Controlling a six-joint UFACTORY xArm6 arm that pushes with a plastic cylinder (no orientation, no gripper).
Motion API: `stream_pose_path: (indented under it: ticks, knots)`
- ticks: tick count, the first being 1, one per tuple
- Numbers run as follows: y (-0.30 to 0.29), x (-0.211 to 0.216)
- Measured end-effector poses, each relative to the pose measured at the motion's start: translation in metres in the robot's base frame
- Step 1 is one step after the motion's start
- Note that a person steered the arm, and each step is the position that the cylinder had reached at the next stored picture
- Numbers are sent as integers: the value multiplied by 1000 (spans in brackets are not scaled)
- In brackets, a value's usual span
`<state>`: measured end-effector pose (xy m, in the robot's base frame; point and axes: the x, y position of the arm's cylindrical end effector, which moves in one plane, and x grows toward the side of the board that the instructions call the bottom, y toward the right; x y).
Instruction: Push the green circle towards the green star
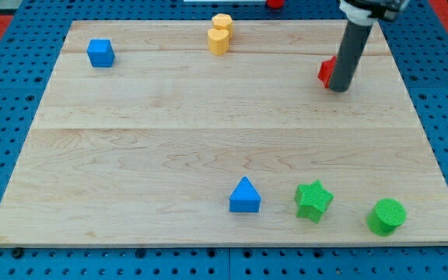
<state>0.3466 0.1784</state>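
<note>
No container is seen on the wooden board (169, 132); the blocks lie straight on its surface, and the rig carries no jaws, so nothing is gripped or held: the arm ends only in a dark rod (350, 53). At the view's far left, near the top, a blue cube (100, 53) is placed, well apart from my tip (337, 89) and to its left. Further right, two yellow blocks (220, 34) are found touching one another at the top edge, up and to the left of my tip. A blue triangle (244, 195) is set near the bottom edge, well below and left of my tip. Just beside it to the right, the green star (313, 201) is seen, bright green and lying flat. My tip is planted at the upper right, with a red block (327, 71) touching the rod's left side and partly hidden by it. The green circle (386, 216), a short bright green cylinder, is placed near the bottom right corner, near the star's right and well below my tip.
</note>
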Motion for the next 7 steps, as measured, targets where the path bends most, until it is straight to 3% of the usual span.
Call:
stream_pose_path:
  ticks: [2, 3, 6, 7]
  knots:
    - [4, -103]
    - [4, -107]
    - [8, -82]
    - [2, -17]
